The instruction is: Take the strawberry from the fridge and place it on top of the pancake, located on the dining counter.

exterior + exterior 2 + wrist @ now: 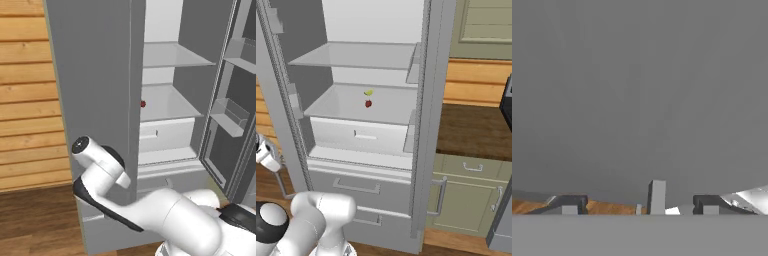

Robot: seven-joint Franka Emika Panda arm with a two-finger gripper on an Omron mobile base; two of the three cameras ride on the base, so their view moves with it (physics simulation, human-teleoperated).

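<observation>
Right base view: strawberry (368, 103) on the fridge (426, 125) shelf beside a yellow-green fruit (369, 92); hand (639, 206) fingers apart, empty, facing grey door.

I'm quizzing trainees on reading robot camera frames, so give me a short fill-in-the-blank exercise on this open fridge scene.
1. The strawberry lies on a fridge ____.
2. Just behind it lies a small yellow-green ____.
3. Below that shelf sits a pale ____ with a small handle.
4. The end effector has its fingertips apart and holds ____.

Missing words: shelf; fruit; drawer; nothing
</observation>
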